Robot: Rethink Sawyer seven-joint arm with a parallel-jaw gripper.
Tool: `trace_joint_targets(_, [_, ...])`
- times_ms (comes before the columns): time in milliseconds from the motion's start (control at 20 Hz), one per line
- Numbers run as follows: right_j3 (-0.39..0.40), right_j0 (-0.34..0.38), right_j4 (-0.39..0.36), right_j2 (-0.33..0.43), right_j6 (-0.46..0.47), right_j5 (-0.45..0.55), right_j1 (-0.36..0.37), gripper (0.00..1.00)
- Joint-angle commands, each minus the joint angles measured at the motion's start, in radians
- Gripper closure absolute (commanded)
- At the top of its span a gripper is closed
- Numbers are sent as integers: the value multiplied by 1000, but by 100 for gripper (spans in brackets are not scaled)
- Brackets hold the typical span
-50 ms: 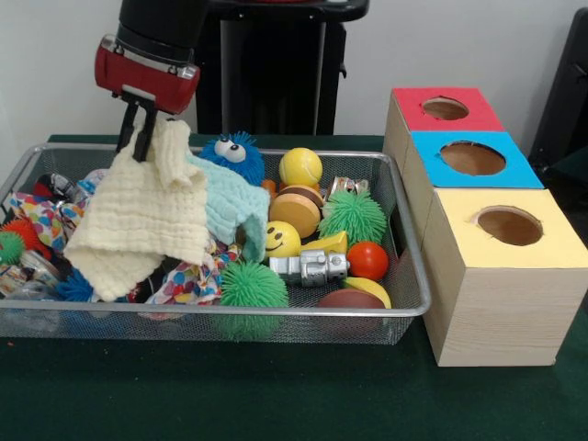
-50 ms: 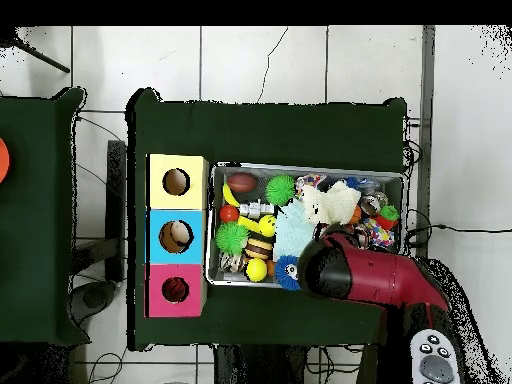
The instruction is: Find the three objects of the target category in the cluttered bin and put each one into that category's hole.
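My gripper (image 1: 138, 145) hangs over the left half of the wire bin (image 1: 409, 248), shut on the top edge of a cream waffle cloth (image 1: 138, 216). The cloth is lifted and drapes down onto the clutter. A light blue cloth (image 1: 230, 204) lies against its right side, and a polka-dot cloth (image 1: 188, 280) sits below it. In the overhead view the cream cloth (image 2: 330, 203) shows beside the red arm (image 2: 370, 280), which hides the gripper. Three boxes stand next to the bin: red (image 1: 413, 108), blue (image 1: 519, 170) and yellow (image 1: 551, 241), each with a round hole on top.
The bin's right half holds a blue furry monster (image 1: 232, 154), a yellow ball (image 1: 300, 166), a burger toy (image 1: 296, 209), green spiky balls (image 1: 354, 216), a silver robot toy (image 1: 312, 267) and an orange ball (image 1: 367, 260). Green cloth covers the table (image 1: 276, 395).
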State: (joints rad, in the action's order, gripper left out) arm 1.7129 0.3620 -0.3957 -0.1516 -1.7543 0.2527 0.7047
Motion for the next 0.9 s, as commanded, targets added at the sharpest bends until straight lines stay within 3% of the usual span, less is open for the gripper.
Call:
trace_joint_targets(50, [67,36,-59,124,-42,-87,-42,100])
trace_joint_targets(700, [51,62,-62,163,-27,-73,-61,100])
trace_joint_targets(750, [43,56,-77,160,-22,-84,-63,0])
trace_joint_targets(900, [41,61,-72,166,-13,-60,-62,0])
